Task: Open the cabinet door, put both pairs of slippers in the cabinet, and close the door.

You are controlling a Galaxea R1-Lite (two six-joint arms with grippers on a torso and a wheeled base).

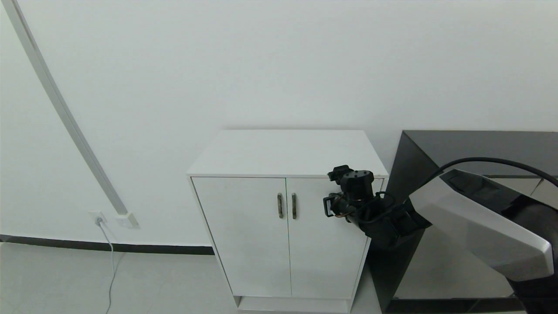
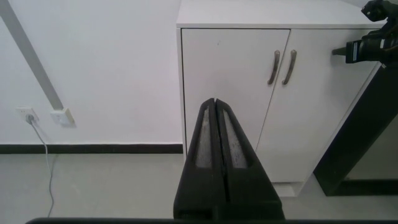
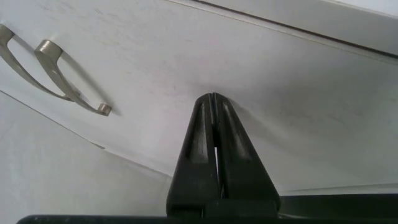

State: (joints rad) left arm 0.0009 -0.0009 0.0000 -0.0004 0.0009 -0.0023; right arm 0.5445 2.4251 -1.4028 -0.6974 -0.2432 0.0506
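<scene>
two doors (image 1: 244, 235) of the cabinet (image 1: 283, 152) are shut. the right gripper (image 3: 214, 98) is held closed at the right door near the handles (image 1: 280, 206); the left gripper (image 2: 215, 102), also closed, is seen well apart from it.

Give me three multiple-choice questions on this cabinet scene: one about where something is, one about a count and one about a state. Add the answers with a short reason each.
1. Where at the cabinet is the right end effector?
A. above its top
B. in front of its right door
C. in front of its left door

2. How many handles does the cabinet have?
A. one
B. two
C. four

3. What state are its doors in?
A. both shut
B. left one open
C. both open

Answers:
1 B, because the head view shows it level with the right door, beside the handles.
2 B, because one handle sits on each side of the centre seam.
3 A, because both panels lie flush with the front.
</scene>
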